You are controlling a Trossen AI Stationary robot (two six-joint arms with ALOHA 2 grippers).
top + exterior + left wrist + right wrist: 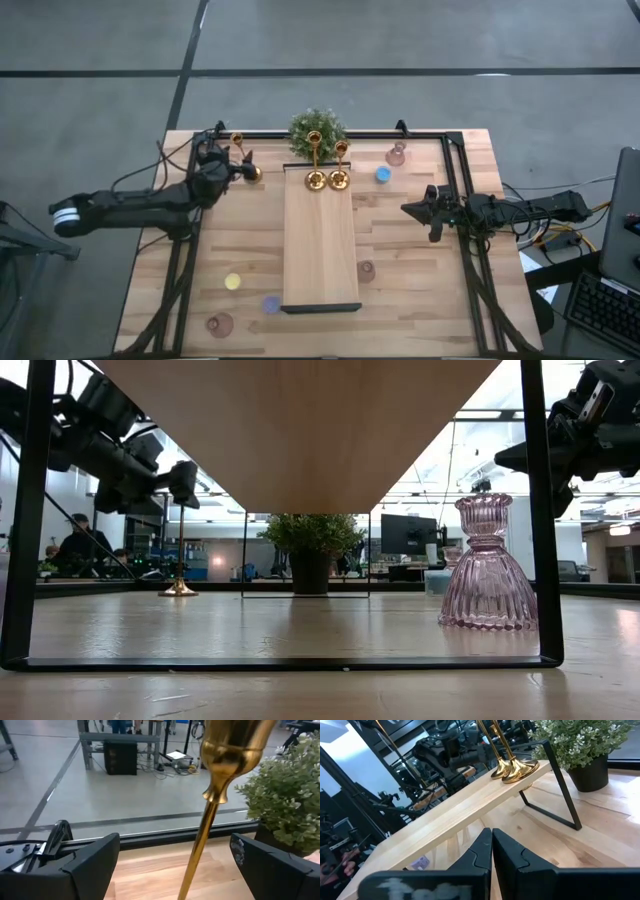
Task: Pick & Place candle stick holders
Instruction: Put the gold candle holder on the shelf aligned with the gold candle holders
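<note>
Two gold candle stick holders point(314, 178) point(339, 178) stand on their round bases at the far end of a raised wooden board point(320, 250). A third gold holder point(250, 172) stands upright on the table at the far left. My left gripper point(175, 870) is open and level, with that holder's slim stem point(200, 840) between its fingers, clear of both. Pink glass holders point(397, 153) point(366, 270) point(219, 323) and small blue point(382, 174), yellow point(233, 282) and purple point(271, 304) ones stand on the table. My right gripper point(420, 210) waits shut above the table's right side.
A bushy potted plant point(318, 128) stands at the far edge behind the board. The board rests on a black frame point(540, 510) above the table. A black rail frame point(455, 200) runs around the table. Beyond the far-left edge sits a person point(75, 545).
</note>
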